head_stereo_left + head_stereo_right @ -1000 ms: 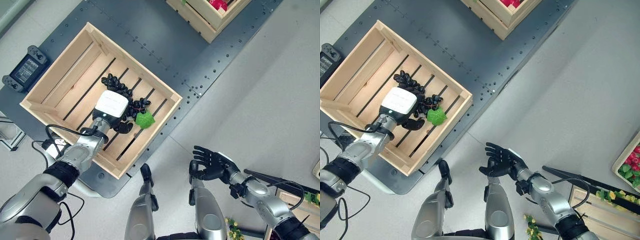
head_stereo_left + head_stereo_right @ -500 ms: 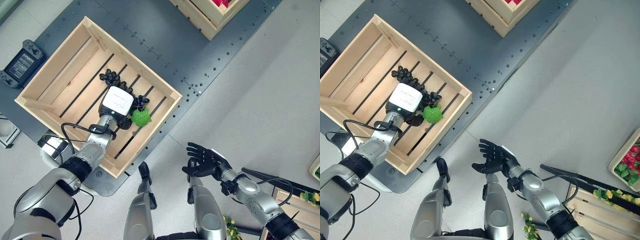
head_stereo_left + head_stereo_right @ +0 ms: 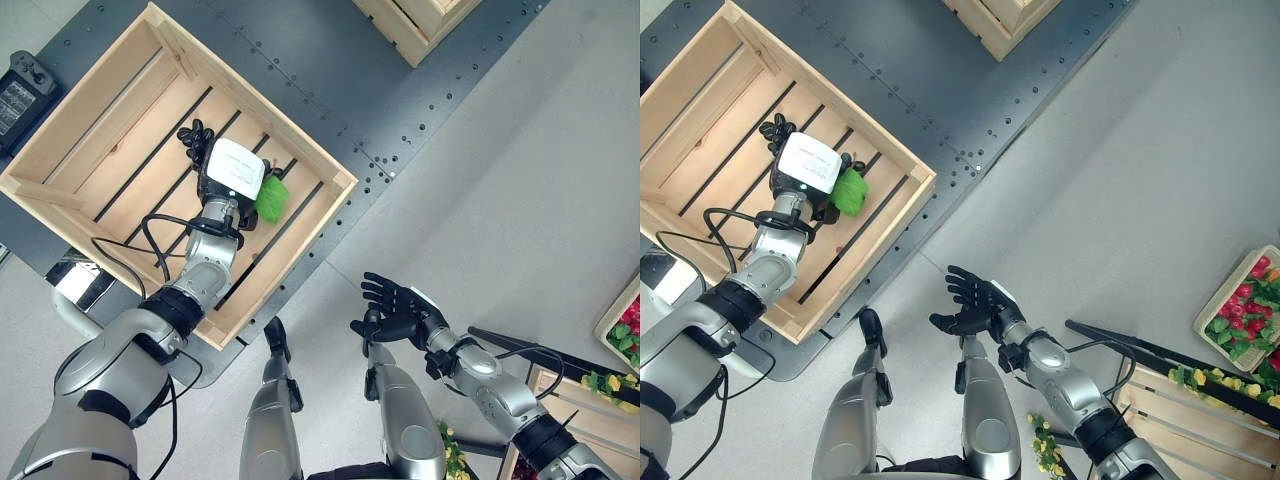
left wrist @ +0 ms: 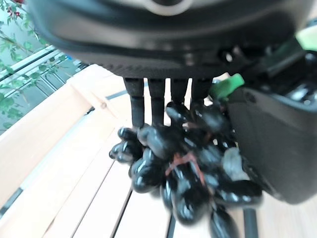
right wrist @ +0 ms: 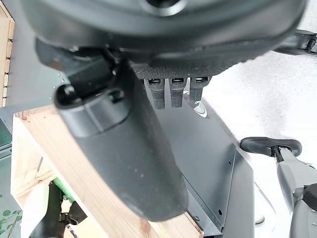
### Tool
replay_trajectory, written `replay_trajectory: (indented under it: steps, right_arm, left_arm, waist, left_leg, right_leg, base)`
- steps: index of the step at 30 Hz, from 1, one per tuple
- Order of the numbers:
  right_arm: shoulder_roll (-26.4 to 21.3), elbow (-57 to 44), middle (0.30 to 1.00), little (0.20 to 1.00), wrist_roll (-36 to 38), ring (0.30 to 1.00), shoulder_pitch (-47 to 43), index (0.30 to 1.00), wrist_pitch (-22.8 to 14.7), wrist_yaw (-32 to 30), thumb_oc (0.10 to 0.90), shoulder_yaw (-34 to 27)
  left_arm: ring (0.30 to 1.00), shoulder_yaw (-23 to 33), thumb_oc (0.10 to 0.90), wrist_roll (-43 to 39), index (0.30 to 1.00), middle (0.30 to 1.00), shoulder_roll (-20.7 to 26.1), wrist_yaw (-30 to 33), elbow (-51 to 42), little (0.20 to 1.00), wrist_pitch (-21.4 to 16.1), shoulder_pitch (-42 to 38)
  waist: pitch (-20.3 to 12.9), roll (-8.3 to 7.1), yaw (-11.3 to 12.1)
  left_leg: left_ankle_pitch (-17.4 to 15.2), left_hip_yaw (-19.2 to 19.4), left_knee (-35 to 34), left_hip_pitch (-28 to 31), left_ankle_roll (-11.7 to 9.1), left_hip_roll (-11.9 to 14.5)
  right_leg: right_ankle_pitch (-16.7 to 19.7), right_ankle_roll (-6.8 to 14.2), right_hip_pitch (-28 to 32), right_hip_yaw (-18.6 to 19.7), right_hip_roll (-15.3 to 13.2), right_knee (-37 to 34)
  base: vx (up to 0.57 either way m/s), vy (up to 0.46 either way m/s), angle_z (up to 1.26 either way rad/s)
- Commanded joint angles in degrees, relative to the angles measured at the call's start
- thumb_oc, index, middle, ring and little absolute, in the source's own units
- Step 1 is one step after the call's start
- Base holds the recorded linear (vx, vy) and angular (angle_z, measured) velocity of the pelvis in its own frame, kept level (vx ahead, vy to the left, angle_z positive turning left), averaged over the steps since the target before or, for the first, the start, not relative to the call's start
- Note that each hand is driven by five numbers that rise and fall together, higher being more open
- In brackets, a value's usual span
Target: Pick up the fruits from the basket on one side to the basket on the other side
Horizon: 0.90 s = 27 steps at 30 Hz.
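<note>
Grapes (image 3: 197, 136), a dark bunch with a green leaf (image 3: 270, 198), lie under the left hand (image 3: 232, 172) inside the slatted wooden crate (image 3: 60, 195) that sits on the dark grey platform (image 3: 330, 70) in the left eye view; the hand, with its white back cover, is above the crate's slats near the right-hand wall, and part of the bunch shows past the hand on its far side. The right hand (image 3: 400, 312) is held over the pale floor, well apart from the crate, palm inward with its fingers spread and nothing in it. A second wooden crate (image 3: 415, 25) shows at the top edge of the platform. In the right eye view the same arrangement shows, with the leaf (image 3: 849, 190) just beside the left hand (image 3: 807, 165), and a tray of red fruit (image 3: 1242, 305) at the right edge. In the left wrist view the fingers (image 4: 143, 101) and the thumb are open over the bunch of grapes (image 4: 181, 168), which lies on the crate's pale slats (image 4: 74, 188). In the right wrist view the right hand's thumb (image 5: 124, 148) juts forward and its fingers (image 5: 171, 89) are straight and relaxed, holding nothing, with a corner of the crate (image 5: 34, 129) and the platform (image 5: 213, 163) beyond.
</note>
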Motion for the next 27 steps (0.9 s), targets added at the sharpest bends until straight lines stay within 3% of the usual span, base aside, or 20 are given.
replay_trajectory:
  steps: [1, 6, 7, 11, 16, 21, 24, 26, 27]
  right_arm:
    - [0.9, -2.8, 0.9, 0.9, 2.5, 0.9, -0.2, 0.9, -5.6, 0.3, 0.8, -1.1]
    - [0.1, -4.1, 0.9, 0.9, 2.4, 0.9, 1.1, 0.9, -5.7, 0.9, 0.8, -1.9]
    - [-0.2, -4.9, 0.9, 0.9, 2.1, 0.9, 1.8, 0.9, -6.0, 0.8, 0.8, -2.2]
    - [-0.5, -6.0, 0.9, 0.9, 1.3, 0.9, 3.7, 0.9, -7.0, 1.5, 0.8, -3.6]
    - [-0.6, -8.9, 0.9, 0.9, -0.8, 0.9, 7.9, 0.9, -7.4, 2.3, 0.8, -6.9]
    - [-0.1, -10.7, 0.9, 0.9, -2.1, 0.9, 12.0, 0.9, -8.1, 3.2, 0.8, -10.0]
    - [0.5, -12.1, 0.9, 0.9, -2.7, 0.9, 14.5, 0.9, -8.4, 3.2, 0.8, -11.9]
    - [1.2, -13.5, 0.9, 0.9, -3.6, 0.9, 16.5, 0.9, -9.2, 3.2, 0.8, -13.8]
    - [1.3, -13.8, 0.9, 0.9, -3.6, 0.9, 16.8, 0.9, -9.0, 3.1, 0.8, -14.0]
  left_arm:
    - [0.3, 2.4, 0.4, -3.8, 0.3, 0.3, 1.0, 1.4, 5.2, 0.3, 0.9, 0.5]
    - [0.3, 4.4, 0.4, -8.3, 0.3, 0.3, 3.2, 8.8, 4.3, 0.3, -2.1, 1.5]
    - [0.3, 5.1, 0.4, -12.5, 0.3, 0.3, 3.8, 13.3, 3.2, 0.3, -3.1, 2.2]
    - [0.3, 9.2, 0.4, -16.5, 0.3, 0.3, 4.7, 22.1, 0.1, 0.3, -7.0, 4.8]
    - [0.3, 19.0, 0.4, -21.1, 0.3, 0.3, 5.8, 36.0, -8.5, 0.3, -15.9, 14.3]
    - [0.3, 27.7, 0.4, -21.2, 0.3, 0.3, 4.5, 42.1, -18.5, 0.3, -21.6, 23.4]
    - [0.3, 33.3, 0.4, -21.1, 0.3, 0.3, 1.9, 45.7, -24.5, 0.3, -26.5, 29.3]
    - [0.3, 38.0, 0.4, -23.3, 0.3, 0.3, -0.8, 47.4, -28.8, 0.3, -33.1, 34.1]
    - [0.3, 38.7, 0.4, -23.9, 0.3, 0.3, -1.1, 46.5, -29.7, 0.3, -33.6, 34.8]
  waist:
    - [-0.3, -2.22, 1.6]
    - [-0.3, -1.78, 1.9]
    - [-0.3, -1.53, 2.2]
    - [-0.3, -0.9, 2.8]
    - [-1.7, 0.41, 3.9]
    - [-4.6, 1.5, 4.8]
    - [-7.0, 1.87, 5.2]
    - [-9.2, 1.94, 5.6]
    - [-9.6, 1.97, 5.6]
  left_leg:
    - [-5.1, -1.2, 6.8, -3.0, -2.0, -0.5]
    - [-4.9, -1.2, 5.4, -0.9, -2.1, -0.8]
    - [-5.0, -1.3, 4.9, 0.2, -2.0, -0.9]
    - [-5.0, -1.6, 3.5, 2.7, -1.8, -1.3]
    - [-4.7, -2.2, -0.5, 7.4, -1.6, -2.1]
    - [-4.3, -3.2, -3.9, 10.6, -1.5, -2.5]
    - [-4.8, -4.0, -4.0, 11.5, -1.5, -2.6]
    - [-5.2, -4.6, -4.0, 12.3, -1.5, -2.7]
    - [-5.2, -4.7, -4.0, 12.4, -1.5, -2.6]
  right_leg:
    - [0.5, 0.2, -3.9, -1.0, 2.0, 4.6]
    - [0.3, 0.0, -2.1, -1.3, 2.0, 4.0]
    - [0.2, 0.0, -1.3, -1.3, 1.9, 3.7]
    - [-0.2, -0.1, 0.8, -1.5, 1.6, 3.2]
    - [-0.5, 0.1, 4.8, -2.1, 1.0, 1.4]
    - [-0.8, 0.3, 7.8, -3.0, 0.6, -0.1]
    - [-0.8, 0.4, 9.4, -3.6, 0.4, -0.8]
    - [-0.9, 0.3, 10.7, -4.1, 0.3, -1.4]
    - [-0.9, 0.3, 11.0, -4.2, 0.2, -1.5]
  base:
    - [0.0, 0.0, 0.0]
    - [0.0, 0.0, 0.0]
    - [0.0, 0.0, 0.0]
    - [-0.01, 0.014, 0.02]
    - [0.02, 0.028, 0.05]
    - [0.04, 0.003, 0.16]
    - [0.05, -0.035, 0.16]
    - [0.05, -0.041, 0.14]
    - [0.07, -0.042, 0.15]
